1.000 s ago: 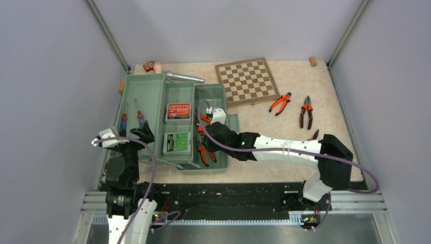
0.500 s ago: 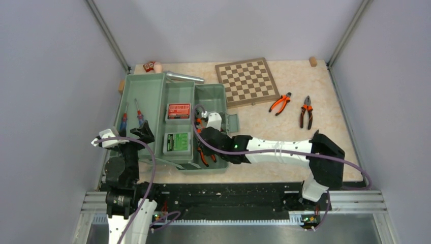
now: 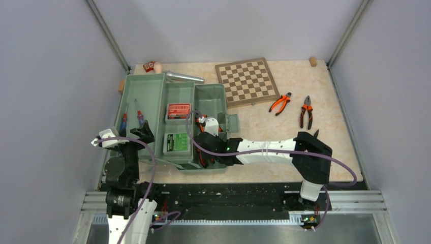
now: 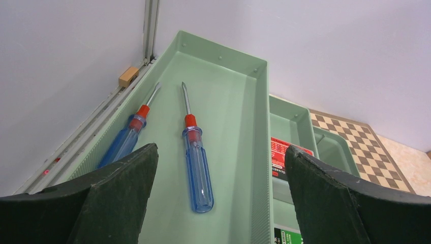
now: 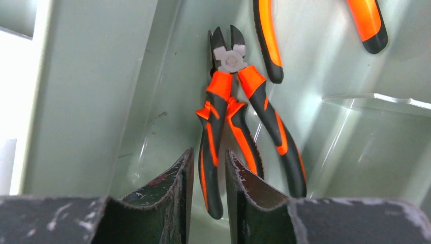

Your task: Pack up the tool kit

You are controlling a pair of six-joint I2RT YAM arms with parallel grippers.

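Observation:
The sage-green toolbox (image 3: pixel 145 76) lies open on the left of the table. Two blue-and-red screwdrivers (image 4: pixel 198 162) (image 4: pixel 122 145) lie in its left compartment. The red bit case (image 3: pixel 178 111) and the green bit case (image 3: pixel 176 142) sit in the middle one. My left gripper (image 4: pixel 219 147) hangs open and empty above the screwdrivers. My right gripper (image 5: pixel 209 152) is down in the right compartment. Its jaws are opening above the handles of orange-handled pliers (image 5: pixel 228 117) lying there. A second pair's handles (image 5: pixel 267 40) lie just beyond.
Three more orange-handled pliers (image 3: pixel 280 102) (image 3: pixel 306 112) lie on the table right of the box. The chessboard (image 3: pixel 247 81) lies behind them. A steel cylinder (image 3: pixel 183 77) rests at the box's far rim. Grey walls stand close on both sides.
My right arm has stretched lower and moved its gripper toward the near-left end of the right compartment, over the nearer pliers. The left arm has not moved.

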